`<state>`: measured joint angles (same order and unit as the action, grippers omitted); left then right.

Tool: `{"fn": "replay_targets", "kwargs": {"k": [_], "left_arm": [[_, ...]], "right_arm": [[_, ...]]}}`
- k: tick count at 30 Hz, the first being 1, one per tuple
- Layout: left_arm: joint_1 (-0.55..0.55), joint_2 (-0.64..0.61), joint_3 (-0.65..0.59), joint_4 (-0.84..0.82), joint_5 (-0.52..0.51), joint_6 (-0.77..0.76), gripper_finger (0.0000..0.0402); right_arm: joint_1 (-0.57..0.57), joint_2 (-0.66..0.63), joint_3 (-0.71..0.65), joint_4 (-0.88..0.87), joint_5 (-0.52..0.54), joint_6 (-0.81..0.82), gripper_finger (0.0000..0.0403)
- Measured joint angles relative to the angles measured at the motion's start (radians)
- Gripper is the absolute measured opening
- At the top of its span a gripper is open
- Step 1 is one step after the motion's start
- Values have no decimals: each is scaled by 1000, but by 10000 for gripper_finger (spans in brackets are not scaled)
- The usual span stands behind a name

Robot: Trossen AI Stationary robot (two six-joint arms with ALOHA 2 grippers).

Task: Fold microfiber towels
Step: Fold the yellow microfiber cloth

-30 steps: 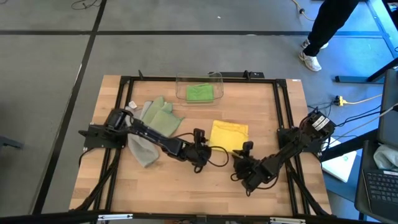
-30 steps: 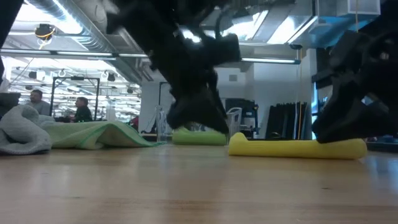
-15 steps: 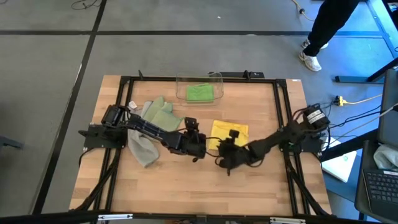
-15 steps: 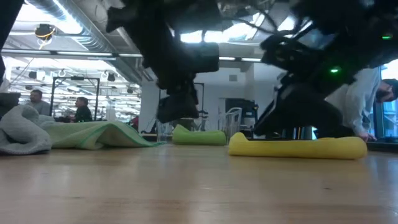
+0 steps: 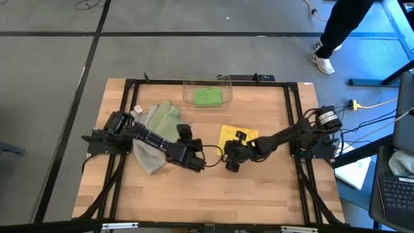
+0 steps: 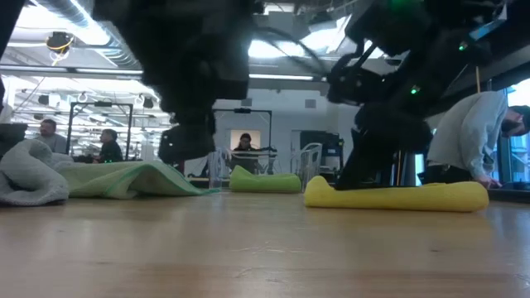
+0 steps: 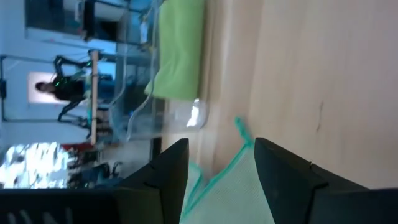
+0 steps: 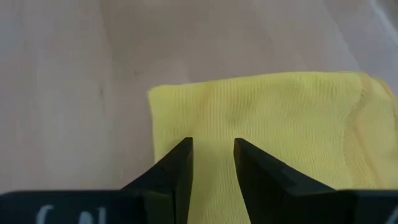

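Note:
A folded yellow towel [image 5: 242, 134] lies flat at mid-table. My right gripper [image 8: 212, 144] stands over its near left corner [image 8: 168, 102], slanting down, open with a narrow gap. A pale sage towel [image 5: 167, 120] is spread at the left. My left gripper [image 7: 221, 146] is open above the sage towel's right corner [image 7: 239, 134], pointing toward the far edge. A crumpled grey towel [image 5: 147, 156] lies by the left arm. The folded bright green towel [image 5: 208, 96] rests in the clear bin. My right gripper has its fingertips [image 8: 185, 149] low over the yellow towel near its left edge. I cannot tell whether they touch the cloth, which lies flat and undisturbed. My left gripper touches nothing.
The clear bin [image 5: 223, 81] stands at the far edge, centre. A black frame [image 5: 129, 84] runs around the tabletop. Bare wood [image 5: 213, 194] spans the near part of the table. People show in the room beyond [image 6: 476, 132].
My right gripper has swung from the near right part of the table toward the left and far side, ending over the yellow towel's near left corner. My left gripper has drawn back leftward and turned toward the sage towel. No towel has moved.

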<state>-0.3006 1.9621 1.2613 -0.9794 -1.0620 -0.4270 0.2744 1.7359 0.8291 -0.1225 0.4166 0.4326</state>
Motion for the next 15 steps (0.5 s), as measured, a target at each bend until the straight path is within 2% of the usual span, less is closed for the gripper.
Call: {"fn": "replay_targets", "kwargs": {"k": [2, 6, 11, 15], "left_arm": [[-9, 0, 0, -52, -1, -58, 176], [-28, 0, 0, -46, 12, -93, 176], [-28, 0, 0, -29, 34, -95, 176], [-16, 0, 0, -13, 34, -94, 176]], "right_arm": [[-12, 7, 0, 6, 0, -13, 120], [-23, 7, 0, 9, -4, -19, 120], [-21, 29, 1, 26, -134, 3, 120], [10, 66, 9, -8, -163, 35, 120]]}}
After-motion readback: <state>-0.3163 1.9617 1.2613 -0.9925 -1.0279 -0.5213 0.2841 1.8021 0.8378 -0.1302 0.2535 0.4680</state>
